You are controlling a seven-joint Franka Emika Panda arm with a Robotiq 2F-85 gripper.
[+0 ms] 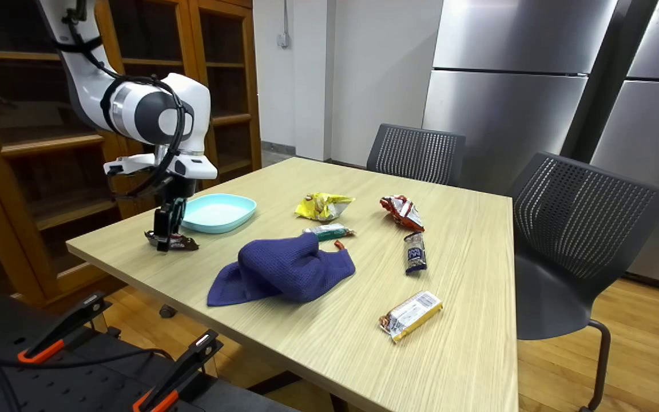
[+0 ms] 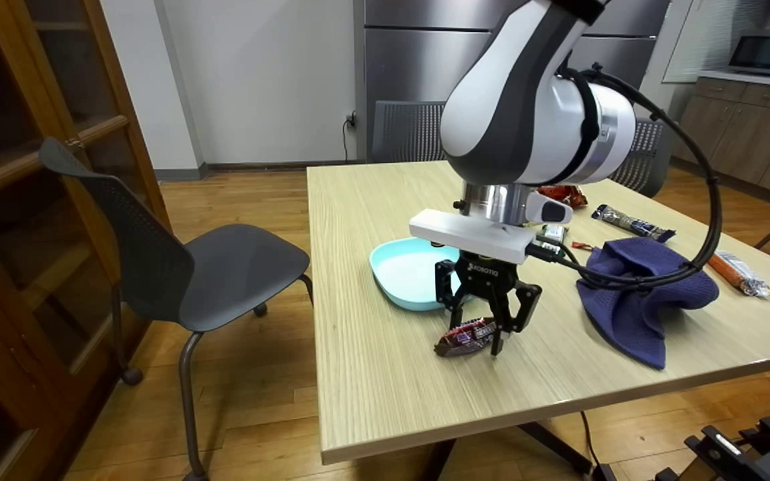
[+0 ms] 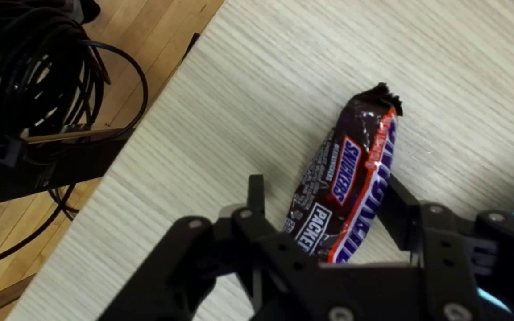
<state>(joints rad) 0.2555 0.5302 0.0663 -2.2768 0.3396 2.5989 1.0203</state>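
Turquoise dish (image 1: 221, 212) on bench (image 1: 467, 286), pale interior showing. Snickers packet (image 3: 347, 178): long axis diagonal in wrist view, 1 crimped end upper right. End effector (image 3: 325, 180) parted, straddling packet.

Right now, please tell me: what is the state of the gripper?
Gripper: partly open; the Snickers packet lies between its jaws, not gripped, with a gap showing on one side.

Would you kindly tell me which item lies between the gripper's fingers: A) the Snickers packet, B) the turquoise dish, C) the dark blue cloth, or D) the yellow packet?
A: the wrist view shows the Snickers packet between the fingers, one clear of it.
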